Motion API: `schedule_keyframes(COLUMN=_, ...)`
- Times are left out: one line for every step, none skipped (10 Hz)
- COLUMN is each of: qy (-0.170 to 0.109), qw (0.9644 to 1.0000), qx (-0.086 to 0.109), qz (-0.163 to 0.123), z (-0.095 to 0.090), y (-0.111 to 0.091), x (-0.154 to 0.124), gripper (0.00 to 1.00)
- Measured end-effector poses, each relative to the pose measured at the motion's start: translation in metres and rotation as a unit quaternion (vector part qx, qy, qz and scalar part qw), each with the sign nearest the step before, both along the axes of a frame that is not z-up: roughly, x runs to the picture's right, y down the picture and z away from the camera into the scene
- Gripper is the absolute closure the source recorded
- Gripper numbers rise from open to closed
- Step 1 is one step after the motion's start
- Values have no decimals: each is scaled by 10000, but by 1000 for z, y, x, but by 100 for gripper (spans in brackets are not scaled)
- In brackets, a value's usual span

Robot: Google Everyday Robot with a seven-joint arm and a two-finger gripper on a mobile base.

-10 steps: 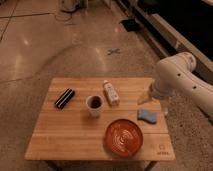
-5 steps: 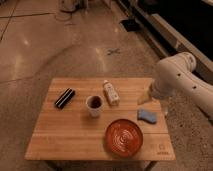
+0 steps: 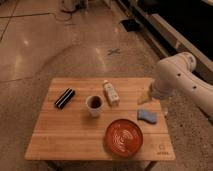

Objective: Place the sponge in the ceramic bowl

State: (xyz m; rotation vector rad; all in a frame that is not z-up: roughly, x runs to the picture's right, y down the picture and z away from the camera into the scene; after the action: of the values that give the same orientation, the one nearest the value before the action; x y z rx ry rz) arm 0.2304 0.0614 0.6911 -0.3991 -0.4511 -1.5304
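The light-blue sponge [image 3: 147, 116] lies flat on the wooden table [image 3: 60, 135] near its right edge. Just to its front left stands the orange-red ceramic bowl [image 3: 124, 136], with pale rings inside and nothing in it. My white arm [image 3: 175, 77] comes in from the right. Its gripper [image 3: 145, 98] hangs well above and behind the sponge, not touching it.
A white cup [image 3: 94, 104] with a dark inside stands at the table's middle. A small white bottle [image 3: 110, 92] lies behind it. A black bar [image 3: 64, 97] rests at the left. The floor around the table is polished concrete.
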Motion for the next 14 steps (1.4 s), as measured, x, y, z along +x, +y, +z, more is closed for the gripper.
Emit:
schedule_keyframes(qy=0, qw=10000, qx=0, qz=0, z=0, y=0, x=0, gripper=20)
schedule_keyframes(qy=-3, qw=10000, qx=1, qz=-3, z=0, y=0, x=0, gripper=20)
schedule_keyframes(qy=-11, qw=10000, qx=4, qz=-14, z=1, y=0, x=0, gripper=20)
schedule_keyframes(qy=-57, qw=9999, qx=36, qz=-132, z=8, y=5, x=0, gripper=20)
schedule_keyframes(qy=-101, qw=9996, qx=31, qz=-279, z=21, y=16, x=1, gripper=20)
schedule_keyframes(qy=-149, qw=9990, qx=13, qz=-418, z=36, y=29, x=3, gripper=20)
schedule_keyframes(qy=-196, qw=9984, qx=0, qz=-538, z=50, y=41, x=6, gripper=20)
schedule_keyframes(qy=-244, qw=9976, qx=-24, qz=-641, z=65, y=53, x=9, gripper=20)
schedule_keyframes(qy=-281, qw=9970, qx=-41, qz=-723, z=79, y=61, x=12, gripper=20)
schedule_keyframes(qy=-314, qw=9962, qx=-73, qz=-811, z=95, y=68, x=15, gripper=20)
schedule_keyframes(qy=-337, qw=9955, qx=-115, qz=-883, z=111, y=74, x=19, gripper=20)
schedule_keyframes(qy=-346, qw=9950, qx=-152, qz=-926, z=124, y=78, x=23, gripper=20)
schedule_keyframes(qy=-356, qw=9946, qx=-189, qz=-961, z=136, y=81, x=27, gripper=20)
schedule_keyframes(qy=-385, qw=9939, qx=-225, qz=-1007, z=149, y=82, x=30, gripper=20)
